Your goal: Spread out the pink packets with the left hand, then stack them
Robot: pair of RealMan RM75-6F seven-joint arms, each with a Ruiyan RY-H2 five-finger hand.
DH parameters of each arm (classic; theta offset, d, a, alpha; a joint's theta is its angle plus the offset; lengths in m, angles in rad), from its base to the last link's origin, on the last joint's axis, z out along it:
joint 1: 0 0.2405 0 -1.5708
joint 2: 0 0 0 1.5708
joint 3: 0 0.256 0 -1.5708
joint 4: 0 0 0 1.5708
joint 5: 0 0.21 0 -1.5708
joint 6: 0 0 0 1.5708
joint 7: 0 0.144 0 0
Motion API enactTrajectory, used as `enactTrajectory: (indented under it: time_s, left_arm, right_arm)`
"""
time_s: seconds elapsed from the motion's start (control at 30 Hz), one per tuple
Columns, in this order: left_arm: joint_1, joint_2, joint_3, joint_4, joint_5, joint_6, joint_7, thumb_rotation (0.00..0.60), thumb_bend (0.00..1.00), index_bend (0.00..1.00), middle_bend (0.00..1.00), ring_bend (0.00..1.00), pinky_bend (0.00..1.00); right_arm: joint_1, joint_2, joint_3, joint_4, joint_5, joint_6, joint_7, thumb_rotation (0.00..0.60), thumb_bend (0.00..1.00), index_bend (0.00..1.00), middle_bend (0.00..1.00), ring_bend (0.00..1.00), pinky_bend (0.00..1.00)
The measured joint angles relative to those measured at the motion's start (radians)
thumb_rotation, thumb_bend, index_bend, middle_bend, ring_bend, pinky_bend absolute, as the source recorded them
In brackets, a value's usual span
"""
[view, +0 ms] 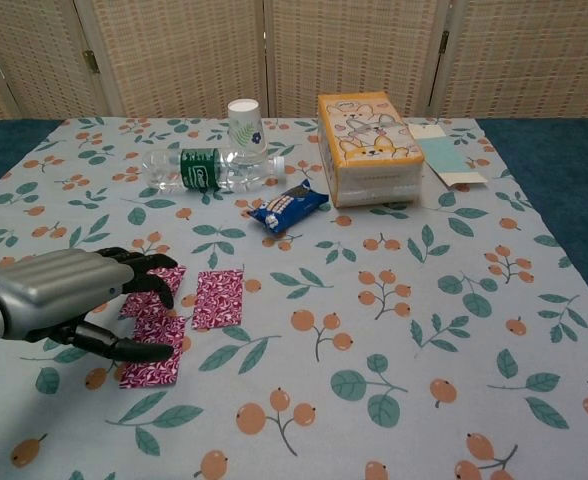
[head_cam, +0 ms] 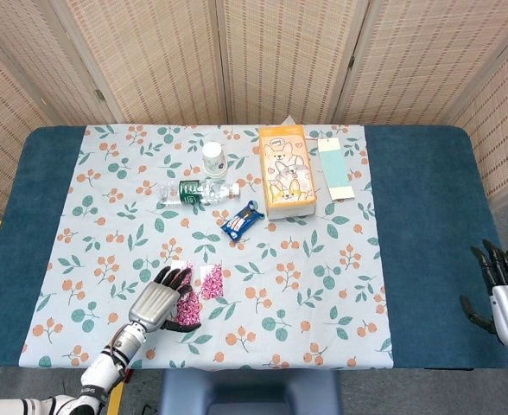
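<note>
Three pink packets lie near the table's front left. The right one lies free on the cloth. A second lies closer to the front edge, with the thumb of my left hand over its upper part. The third is mostly hidden under that hand's fingertips. The left hand is palm down with fingers apart, resting over these two and holding nothing. My right hand hovers far right beyond the table's front corner, fingers apart and empty.
Farther back lie a blue snack pack, a clear bottle on its side, a paper cup, an orange tissue box and a pale green card. The floral cloth covers the table.
</note>
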Motion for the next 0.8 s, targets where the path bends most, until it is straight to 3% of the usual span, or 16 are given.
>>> enactTrajectory:
  time_s: [0.33, 0.8]
  left_arm:
    - [-0.010, -0.021, -0.013, 0.031, -0.042, -0.012, 0.018, 0.120, 0.14, 0.25, 0.00, 0.00, 0.00]
    - [0.001, -0.022, 0.028, 0.000, -0.002, 0.001, 0.036, 0.121, 0.14, 0.26, 0.00, 0.00, 0.00]
  right_arm:
    - [0.001, 0.000, 0.001, 0.000, 0.004, -0.005, 0.000, 0.600, 0.39, 0.00, 0.00, 0.00, 0.00]
    - [0.000, -0.001, 0.001, 0.005, 0.007, -0.008, 0.004, 0.600, 0.39, 0.00, 0.00, 0.00, 0.00]
